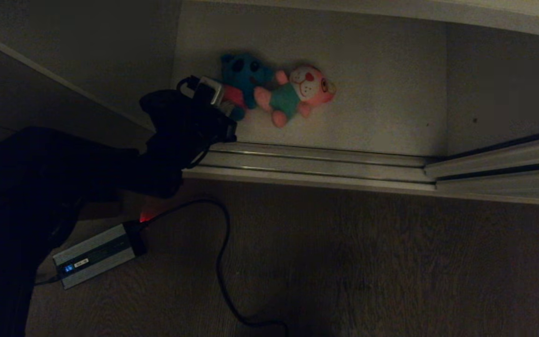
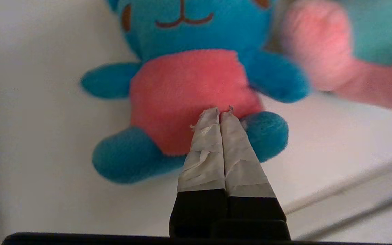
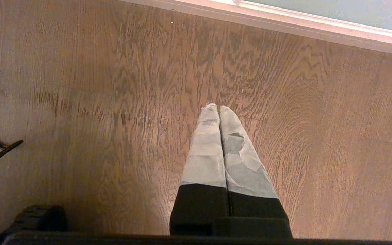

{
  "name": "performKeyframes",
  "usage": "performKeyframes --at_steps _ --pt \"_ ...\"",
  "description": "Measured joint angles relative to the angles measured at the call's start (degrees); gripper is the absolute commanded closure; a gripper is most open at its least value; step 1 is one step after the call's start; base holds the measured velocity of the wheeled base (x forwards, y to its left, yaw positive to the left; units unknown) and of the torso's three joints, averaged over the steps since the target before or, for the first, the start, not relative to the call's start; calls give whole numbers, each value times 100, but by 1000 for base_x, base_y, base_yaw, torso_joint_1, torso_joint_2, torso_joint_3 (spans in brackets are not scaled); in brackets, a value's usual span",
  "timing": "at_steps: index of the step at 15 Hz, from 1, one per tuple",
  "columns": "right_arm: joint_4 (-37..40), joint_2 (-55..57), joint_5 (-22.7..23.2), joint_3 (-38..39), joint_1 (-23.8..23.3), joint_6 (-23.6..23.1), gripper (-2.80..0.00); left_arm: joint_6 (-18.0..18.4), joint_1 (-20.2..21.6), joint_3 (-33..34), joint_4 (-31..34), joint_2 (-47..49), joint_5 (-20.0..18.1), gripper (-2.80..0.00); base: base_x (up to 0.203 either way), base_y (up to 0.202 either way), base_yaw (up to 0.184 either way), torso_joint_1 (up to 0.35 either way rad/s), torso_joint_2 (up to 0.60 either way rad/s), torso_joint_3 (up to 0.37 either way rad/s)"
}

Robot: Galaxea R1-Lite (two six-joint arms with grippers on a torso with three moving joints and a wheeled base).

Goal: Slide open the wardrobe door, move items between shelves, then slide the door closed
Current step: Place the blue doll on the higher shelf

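Note:
On the white shelf lie two plush toys side by side: a teal-blue toy with a red belly and, to its right, a pink toy in a teal outfit. My left gripper reaches in over the shelf's front edge. In the left wrist view the left gripper is shut, its taped tips pressed together against the lower edge of the blue toy's red belly; no fabric shows between them. The sliding wardrobe door stands slid to the right. My right gripper hangs shut over the wooden floor.
The metal door track runs along the shelf's front edge. A grey power adapter and its black cable lie on the wooden floor in front. The pink toy's arm lies close to the blue toy.

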Motion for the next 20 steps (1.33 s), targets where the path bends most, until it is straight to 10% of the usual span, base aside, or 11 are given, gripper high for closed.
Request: performKeyframes --at_steps 4,5,13,20 --pt "1 0 -2 0 0 2 0 -207 -39 -113 16 -88 357 0 0 0 0 0 0 0" --pt "1 0 0 0 0 0 0 -213 -49 -139 -2 -99 431 -280 0 0 0 0 0 0" --pt "1 0 -4 0 0 0 0 -347 -146 -188 935 -509 558 -280 0 0 0 0 0 0" --pt "1 0 -1 0 0 0 0 -504 -134 -385 2784 -1066 -162 -280 0 0 0 0 0 0"
